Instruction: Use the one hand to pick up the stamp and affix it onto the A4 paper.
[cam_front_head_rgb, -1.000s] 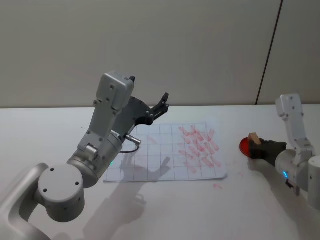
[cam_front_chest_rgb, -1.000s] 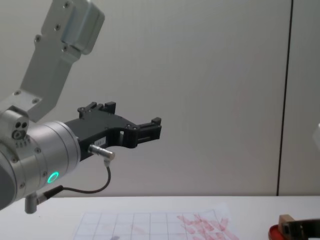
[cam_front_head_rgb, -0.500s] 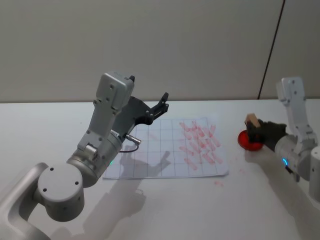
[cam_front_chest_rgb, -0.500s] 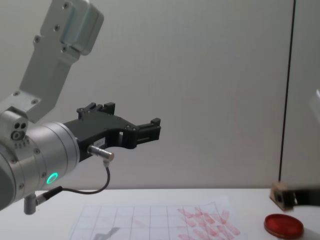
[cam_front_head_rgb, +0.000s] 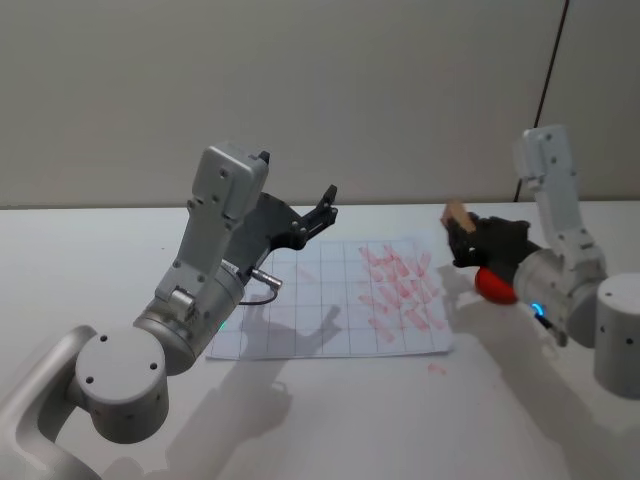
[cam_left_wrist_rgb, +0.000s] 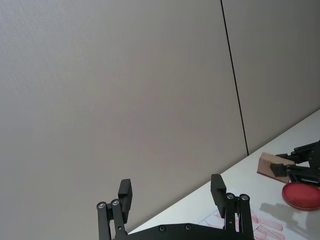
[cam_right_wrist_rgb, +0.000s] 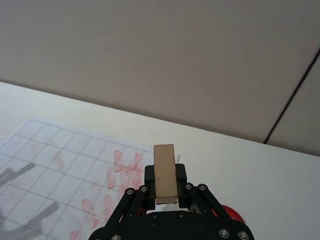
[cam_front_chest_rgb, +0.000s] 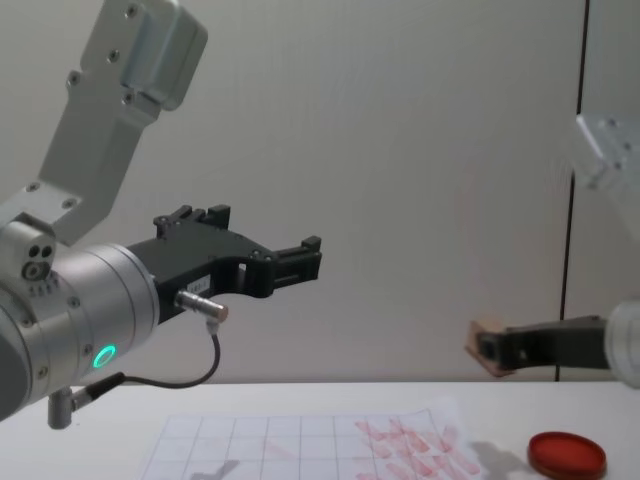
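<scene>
My right gripper (cam_front_head_rgb: 461, 234) is shut on the stamp (cam_front_head_rgb: 457, 213), a small tan wooden block, and holds it in the air above the right edge of the A4 paper (cam_front_head_rgb: 300, 325). The same stamp (cam_right_wrist_rgb: 164, 172) stands upright between the black fingers in the right wrist view. Across the chest view the stamp (cam_front_chest_rgb: 484, 346) hangs well above the paper (cam_front_chest_rgb: 260, 450). The gridded sheet carries a cluster of red-pink marks (cam_front_head_rgb: 400, 285) on its right half. My left gripper (cam_front_head_rgb: 322, 205) is raised over the sheet's far left part, open and holding nothing; its open fingers (cam_left_wrist_rgb: 125, 192) point at the wall.
A round red ink pad (cam_front_chest_rgb: 566, 452) lies on the white table to the right of the paper, partly behind my right arm (cam_front_head_rgb: 495, 285). A few stray pink marks (cam_front_head_rgb: 436, 369) sit on the table near the sheet's front right corner.
My right gripper has lifted the stamp off the ink pad and carried it left toward the paper. The left arm has not moved.
</scene>
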